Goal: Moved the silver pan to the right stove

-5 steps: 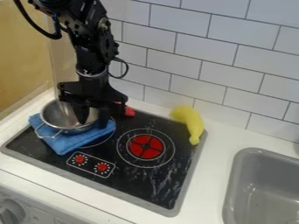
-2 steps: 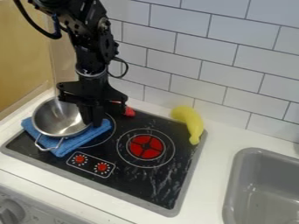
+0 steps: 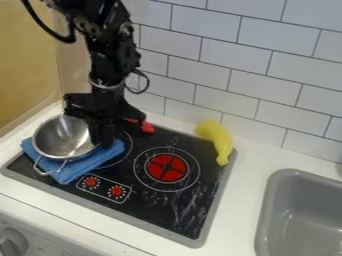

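Observation:
My gripper (image 3: 101, 141) hangs over the left part of the stove, right at the pan's right rim; how its jaws stand is hard to make out against the black stove. The silver pan (image 3: 61, 137) rests on a folded blue cloth (image 3: 93, 161) over the left burner, its wire handle toward the front left. To the right lies the right burner (image 3: 167, 167), a red disc with white rings and nothing on it.
A yellow banana (image 3: 217, 140) lies across the stove's back right edge. Behind the gripper is a red object (image 3: 147, 127). Two red knobs (image 3: 104, 188) are printed at the stove's front left. A grey sink (image 3: 300, 215) lies at the right.
The pan and the blue cloth have shifted left and slightly forward. Near the pan's right side, the gripper first drew its fingers together, then moved slightly left.

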Motion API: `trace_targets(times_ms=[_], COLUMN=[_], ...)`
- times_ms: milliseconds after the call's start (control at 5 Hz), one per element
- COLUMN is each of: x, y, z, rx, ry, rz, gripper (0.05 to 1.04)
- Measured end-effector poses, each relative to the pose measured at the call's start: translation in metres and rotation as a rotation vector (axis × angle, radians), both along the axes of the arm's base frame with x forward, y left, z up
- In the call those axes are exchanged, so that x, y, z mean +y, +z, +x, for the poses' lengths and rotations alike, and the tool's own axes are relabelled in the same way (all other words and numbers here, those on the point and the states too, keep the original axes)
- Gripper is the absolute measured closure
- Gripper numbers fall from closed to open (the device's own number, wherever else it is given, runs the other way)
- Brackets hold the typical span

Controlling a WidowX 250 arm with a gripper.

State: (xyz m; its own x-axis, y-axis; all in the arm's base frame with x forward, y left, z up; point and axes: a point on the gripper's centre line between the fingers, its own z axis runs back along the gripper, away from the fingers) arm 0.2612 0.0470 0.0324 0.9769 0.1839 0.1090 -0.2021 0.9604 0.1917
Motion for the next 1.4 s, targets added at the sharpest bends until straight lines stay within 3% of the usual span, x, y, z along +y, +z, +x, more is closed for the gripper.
trace_targets(times_ms=[200, 400, 800, 1200, 1400], x=[-0.002, -0.011, -0.058, -0.121, -0.136], y=[0.021, 0.031, 0.051, 0.040, 0.026], z=[-0.003, -0.007, 0.015, 0.027, 0.022], rx=[-0.016, -0.006, -0.055, -0.033, 0.003], ry=[-0.008, -0.042, -0.169, -0.322, -0.358], rz=[0.063, 0.092, 0.108, 0.095, 0.091], gripper=[1.033, 1.033, 1.033, 1.033, 1.033])
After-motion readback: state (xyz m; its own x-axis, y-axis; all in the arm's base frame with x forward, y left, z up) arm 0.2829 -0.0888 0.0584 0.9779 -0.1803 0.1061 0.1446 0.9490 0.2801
